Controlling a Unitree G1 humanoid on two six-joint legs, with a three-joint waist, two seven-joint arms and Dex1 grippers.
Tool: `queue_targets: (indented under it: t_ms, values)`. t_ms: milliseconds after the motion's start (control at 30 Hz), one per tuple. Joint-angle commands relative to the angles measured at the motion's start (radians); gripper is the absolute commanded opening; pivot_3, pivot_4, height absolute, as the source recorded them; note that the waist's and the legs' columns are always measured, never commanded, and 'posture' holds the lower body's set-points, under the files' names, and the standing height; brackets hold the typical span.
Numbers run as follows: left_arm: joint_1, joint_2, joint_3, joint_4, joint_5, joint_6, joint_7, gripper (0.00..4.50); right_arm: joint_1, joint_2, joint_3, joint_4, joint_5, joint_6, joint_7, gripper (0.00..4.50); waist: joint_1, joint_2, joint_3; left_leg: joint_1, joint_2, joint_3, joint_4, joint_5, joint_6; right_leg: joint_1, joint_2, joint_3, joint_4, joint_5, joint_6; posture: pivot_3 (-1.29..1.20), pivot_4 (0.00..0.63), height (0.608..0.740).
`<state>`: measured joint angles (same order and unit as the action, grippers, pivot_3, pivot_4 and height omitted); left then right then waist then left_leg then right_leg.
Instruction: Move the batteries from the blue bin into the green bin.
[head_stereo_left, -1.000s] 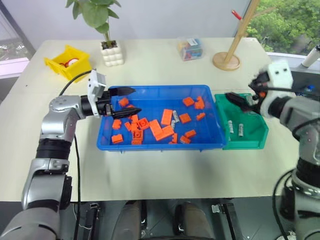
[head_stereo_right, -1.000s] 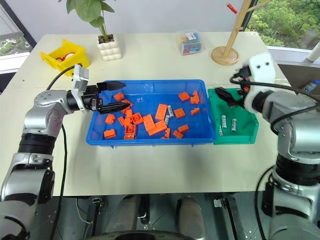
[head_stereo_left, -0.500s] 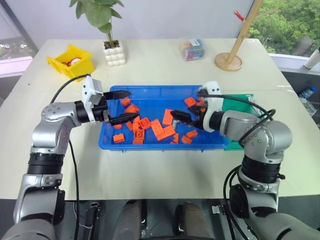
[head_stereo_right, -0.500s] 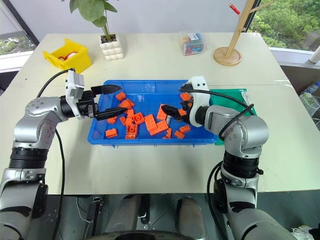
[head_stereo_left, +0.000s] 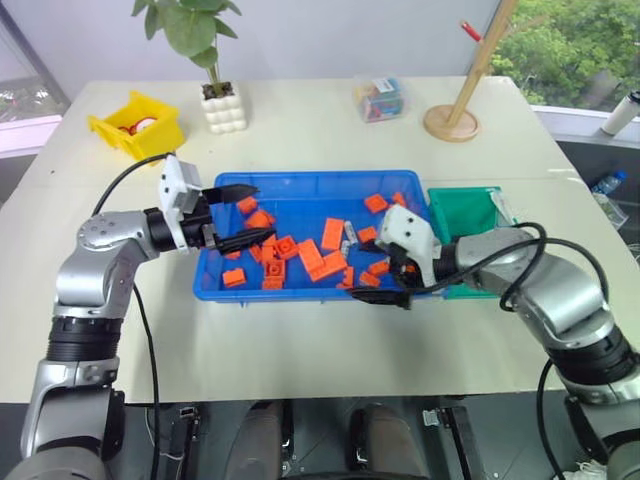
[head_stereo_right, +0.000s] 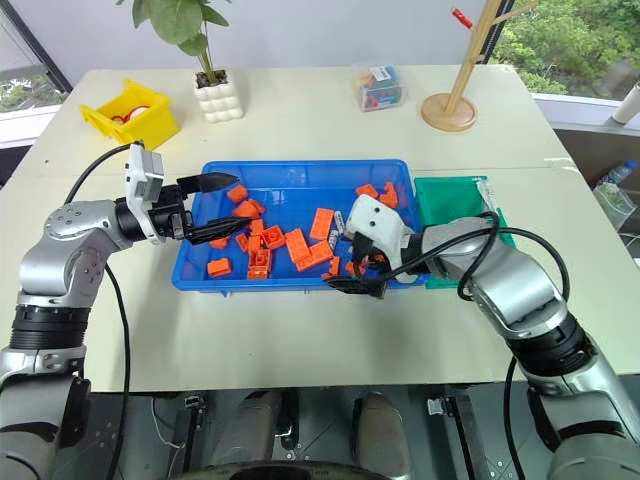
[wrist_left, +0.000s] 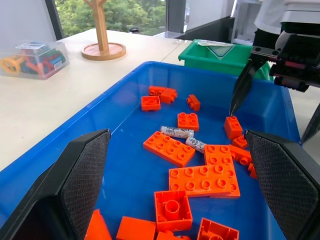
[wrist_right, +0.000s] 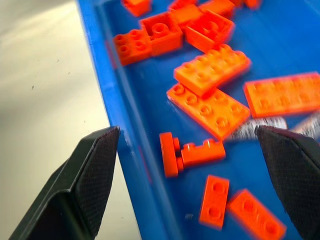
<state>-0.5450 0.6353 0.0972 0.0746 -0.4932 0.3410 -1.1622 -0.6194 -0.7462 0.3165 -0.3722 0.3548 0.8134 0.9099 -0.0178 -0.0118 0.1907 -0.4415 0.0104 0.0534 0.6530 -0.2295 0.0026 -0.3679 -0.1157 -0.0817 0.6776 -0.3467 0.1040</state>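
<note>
Silvery batteries (wrist_left: 177, 132), two, lie end-to-end among orange bricks (wrist_left: 204, 179) in the blue bin (head_stereo_left: 300, 185), long axes crosswise; both hands, left (head_stereo_left: 243, 214) and right (head_stereo_right: 352, 283), empty, fingers apart.

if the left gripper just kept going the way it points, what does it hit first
Likely the orange bricks on the floor of the blue bin, just past its open fingers. The two batteries lie further on. Depth is uncertain.

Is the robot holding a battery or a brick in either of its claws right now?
No, nothing is held. The left gripper is open over the blue bin, and the right gripper is open at the bin's near edge. Two batteries lie among the orange bricks.
</note>
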Motion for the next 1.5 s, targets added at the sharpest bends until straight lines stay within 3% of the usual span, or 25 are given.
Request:
queue_targets:
  t_ms: [33,300,567,900,1000,1133,1200,1500]
  values:
    - [-0.007,0.013,0.029,-0.035,-0.024,0.0,0.006,4.5,-0.026,0.014,0.057,0.071,-0.077,-0.102,0.029,4.45,0.003,0.0,0.0,0.0,0.0,0.0,0.001,0.0,0.0,0.0,0.0,0.0,0.0,0.0,0.0,0.0,0.15,0.739]
    - [0.01,0.015,0.04,-0.056,-0.028,0.005,0.026,4.5,-0.12,0.132,0.062,0.205,-0.125,-0.151,0.031,4.45,0.006,0.0,0.0,0.0,0.0,-0.001,0.003,0.0,0.0,0.002,-0.001,-0.001,0.0,0.0,0.0,0.0,0.15,0.739]
    - [0.033,0.013,0.05,-0.084,-0.043,0.011,0.058,4.5,-0.146,0.106,0.148,0.295,-0.224,-0.267,0.158,4.45,0.007,0.0,0.0,-0.001,-0.001,-0.002,0.004,0.0,0.0,0.002,-0.001,-0.002,0.001,0.0,0.0,0.0,0.15,0.739]
    - [0.055,0.008,0.059,-0.109,-0.054,0.014,0.096,4.5,-0.199,0.177,0.182,0.471,-0.31,-0.376,0.227,4.45,0.005,0.0,0.0,-0.001,0.0,-0.002,0.004,0.0,0.0,0.001,-0.001,-0.002,0.003,0.0,0.0,0.0,0.15,0.739]
    - [0.061,0.008,0.066,-0.113,-0.053,0.01,0.112,4.5,-0.224,0.207,0.188,0.536,-0.334,-0.408,0.242,3.8,0.006,0.0,0.0,-0.001,0.0,-0.002,0.005,0.0,0.0,0.001,-0.001,-0.002,0.003,0.0,0.0,0.0,0.15,0.739]
    - [0.064,0.01,0.074,-0.116,-0.052,0.003,0.127,4.5,-0.247,0.239,0.188,0.601,-0.361,-0.444,0.256,1.84,0.005,0.0,0.0,-0.001,0.0,-0.002,0.005,0.0,0.0,0.001,-0.001,-0.002,0.003,0.0,0.0,0.0,0.15,0.739]
    - [0.068,0.012,0.076,-0.12,-0.053,0.003,0.131,4.5,-0.253,0.247,0.183,0.614,-0.367,-0.452,0.26,1.27,0.005,0.0,0.0,-0.001,0.0,-0.002,0.005,0.0,0.0,0.001,-0.001,-0.002,0.003,0.0,0.0,0.0,0.15,0.739]
    - [0.085,0.013,0.083,-0.127,-0.054,-0.001,0.139,4.5,-0.342,0.332,0.098,0.602,-0.34,-0.43,0.213,1.26,0.003,0.0,0.0,-0.001,0.0,-0.002,0.005,0.0,0.0,0.001,-0.001,-0.002,0.003,0.0,0.0,0.0,0.15,0.739]
